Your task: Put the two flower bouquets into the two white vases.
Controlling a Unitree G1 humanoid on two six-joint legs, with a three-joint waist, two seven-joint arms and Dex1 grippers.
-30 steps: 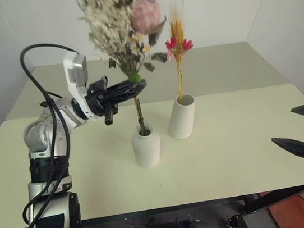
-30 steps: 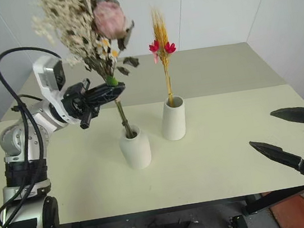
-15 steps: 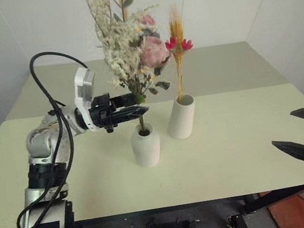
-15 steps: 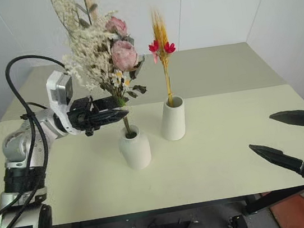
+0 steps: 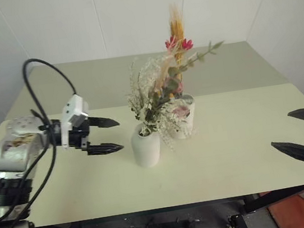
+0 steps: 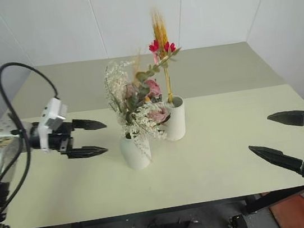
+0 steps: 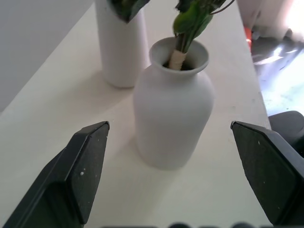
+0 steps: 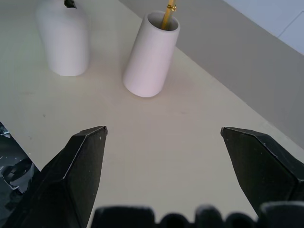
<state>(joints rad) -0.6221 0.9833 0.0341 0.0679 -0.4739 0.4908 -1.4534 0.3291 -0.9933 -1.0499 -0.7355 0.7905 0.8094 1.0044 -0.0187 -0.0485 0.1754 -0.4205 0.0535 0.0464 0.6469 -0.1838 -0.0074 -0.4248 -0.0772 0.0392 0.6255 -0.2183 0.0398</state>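
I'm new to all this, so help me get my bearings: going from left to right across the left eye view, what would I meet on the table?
Left claw, open → short rounded vase holding the bushy bouquet → taller vase with the slender orange-plumed stem → right claw, open.

Two white vases stood on the table (image 5: 248,151): one short vase (image 5: 146,146) with a narrow neck and one tall vase (image 5: 188,121) with a wide mouth. There were two bouquets, one in each vase: a bushy bunch (image 5: 158,99) in the short one and a slender stem (image 5: 176,31) with an orange plume in the tall one. Two grippers were in view, a left gripper (image 5: 111,135) and a right gripper (image 5: 293,132), each with two black fingers.
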